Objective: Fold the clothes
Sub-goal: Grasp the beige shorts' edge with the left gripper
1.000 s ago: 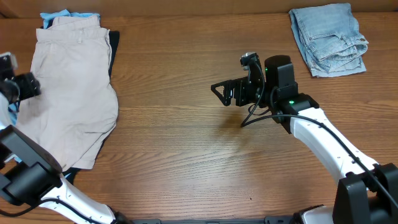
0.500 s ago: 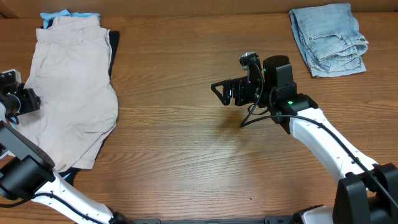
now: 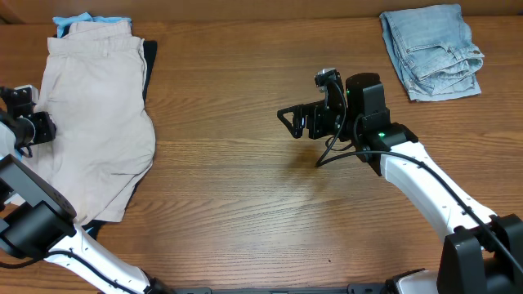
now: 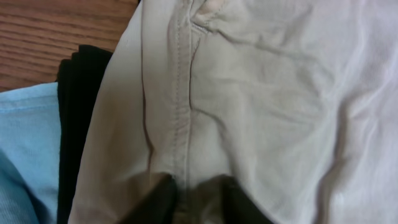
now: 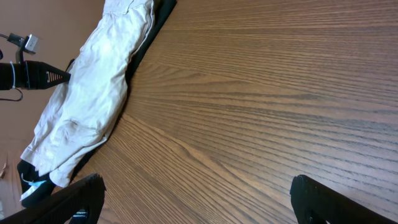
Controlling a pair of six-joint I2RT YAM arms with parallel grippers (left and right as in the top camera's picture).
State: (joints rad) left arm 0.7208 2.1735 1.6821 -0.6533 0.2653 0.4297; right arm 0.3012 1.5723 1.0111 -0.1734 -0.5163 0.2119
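Note:
The beige shorts [image 3: 98, 122] lie spread at the table's left end, waistband toward the far edge. They also show in the left wrist view [image 4: 261, 93] and the right wrist view [image 5: 93, 93]. My left gripper [image 3: 37, 126] is at the shorts' left edge. In its wrist view the two dark fingers [image 4: 196, 199] are close together with a stitched seam of the beige fabric between them. My right gripper [image 3: 294, 122] hovers over bare wood near the table's middle, open and empty [image 5: 199, 199], far from the shorts.
A black garment [image 3: 148, 65] lies under the shorts and shows along their right edge [image 4: 78, 124]. A light-blue cloth [image 3: 82, 20] peeks out at the far left corner [image 4: 25, 143]. Folded light-blue jeans [image 3: 431, 51] lie at the far right.
My left gripper has shifted a little toward me and then rightward onto the shorts' left edge. The right arm has not moved.

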